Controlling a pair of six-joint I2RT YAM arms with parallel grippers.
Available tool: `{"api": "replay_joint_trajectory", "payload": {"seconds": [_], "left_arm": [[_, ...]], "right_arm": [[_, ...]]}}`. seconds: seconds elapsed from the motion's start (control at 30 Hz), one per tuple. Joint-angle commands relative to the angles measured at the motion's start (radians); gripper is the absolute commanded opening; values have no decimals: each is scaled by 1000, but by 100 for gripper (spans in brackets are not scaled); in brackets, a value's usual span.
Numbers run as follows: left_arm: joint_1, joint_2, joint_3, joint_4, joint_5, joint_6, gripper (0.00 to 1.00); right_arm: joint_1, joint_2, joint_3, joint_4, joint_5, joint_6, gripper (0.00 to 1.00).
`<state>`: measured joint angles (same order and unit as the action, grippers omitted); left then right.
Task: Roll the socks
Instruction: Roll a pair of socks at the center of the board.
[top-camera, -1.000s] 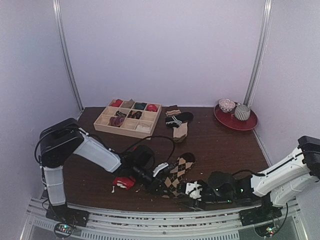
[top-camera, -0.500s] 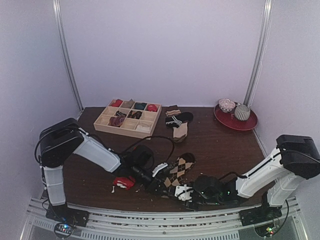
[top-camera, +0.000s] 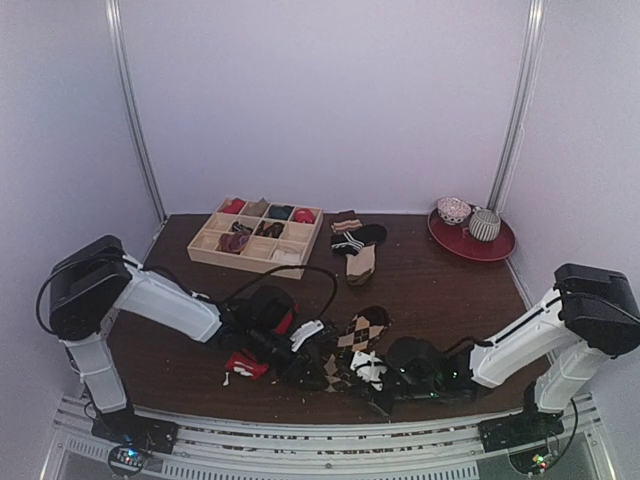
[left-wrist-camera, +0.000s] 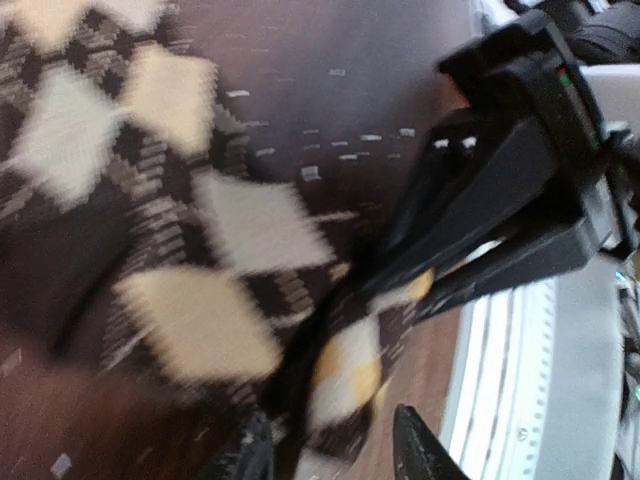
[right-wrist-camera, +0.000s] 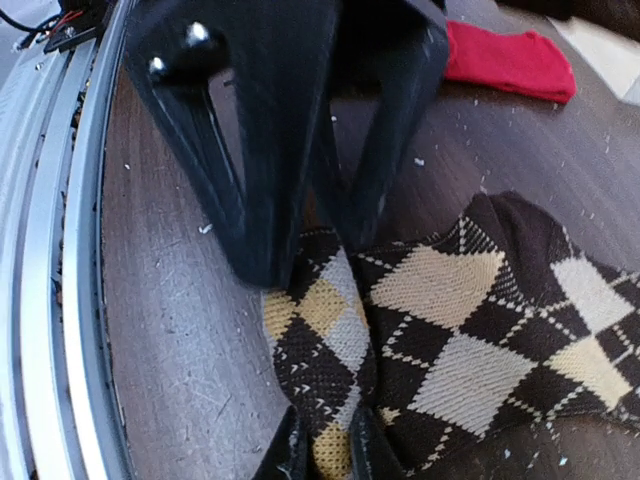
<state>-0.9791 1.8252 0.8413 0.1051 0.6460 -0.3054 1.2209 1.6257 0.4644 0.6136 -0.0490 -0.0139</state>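
The dark brown argyle sock (top-camera: 362, 333) lies near the table's front edge, its near end bunched into a raised fold (right-wrist-camera: 335, 320). My right gripper (right-wrist-camera: 328, 455) is shut on that fold, coming in low from the right (top-camera: 366, 378). My left gripper (left-wrist-camera: 335, 455) is open, its two fingertips standing either side of the same fold without pressing it. It faces the right gripper (left-wrist-camera: 400, 280) closely. The red sock (top-camera: 246, 365) lies crumpled to the left of both grippers and also appears in the right wrist view (right-wrist-camera: 505, 60).
A wooden compartment tray (top-camera: 205, 247) with rolled socks stands at the back left. Loose socks (top-camera: 356, 245) lie beside it. A red plate (top-camera: 500, 247) with two bowls is at the back right. The metal rail (top-camera: 300, 432) runs just in front of the grippers.
The right gripper moved left and closed on the argyle sock's fold. The left gripper opened and released that fold, and the left arm's elbow swung further left.
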Motion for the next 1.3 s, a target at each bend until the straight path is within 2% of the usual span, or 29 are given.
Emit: {"api": "replay_joint_trajectory", "payload": {"seconds": [0.0,0.03,0.1,0.2,0.33,0.5,0.73,0.83,0.97,1.07,1.1,1.13,1.27], "left_arm": [[13,-157,-76,-32,-229,112,49],[11,-194,-98,9,-243,127,55],[5,-252,-139,91,-243,161,59],[-27,-284,-192,218,-241,214,60],[-64,-208,-216,340,-190,276,60],[-64,-136,-227,419,-198,313,60],[-64,-46,-197,369,-175,336,53],[-65,-42,-207,359,-171,328,47],[-67,-41,-209,354,-164,315,33],[-67,-29,-184,340,-160,296,15],[-67,-18,-170,319,-161,284,5],[-67,-5,-157,300,-162,265,0],[-58,68,-102,167,-182,152,0]], "right_arm": [[-86,-14,0,-160,-291,207,5],[-111,4,9,-177,-344,245,5],[-162,63,33,-215,-434,326,5],[-205,166,58,-245,-548,407,5],[-236,260,58,-200,-650,481,5],[-245,284,79,-248,-684,441,5],[-272,312,93,-271,-718,414,5],[-287,313,97,-285,-724,403,5],[-303,320,113,-319,-716,382,5],[-302,322,139,-361,-690,364,8],[-303,316,150,-376,-675,356,13],[-303,302,153,-394,-660,350,17],[-301,137,115,-358,-541,322,28]]}}
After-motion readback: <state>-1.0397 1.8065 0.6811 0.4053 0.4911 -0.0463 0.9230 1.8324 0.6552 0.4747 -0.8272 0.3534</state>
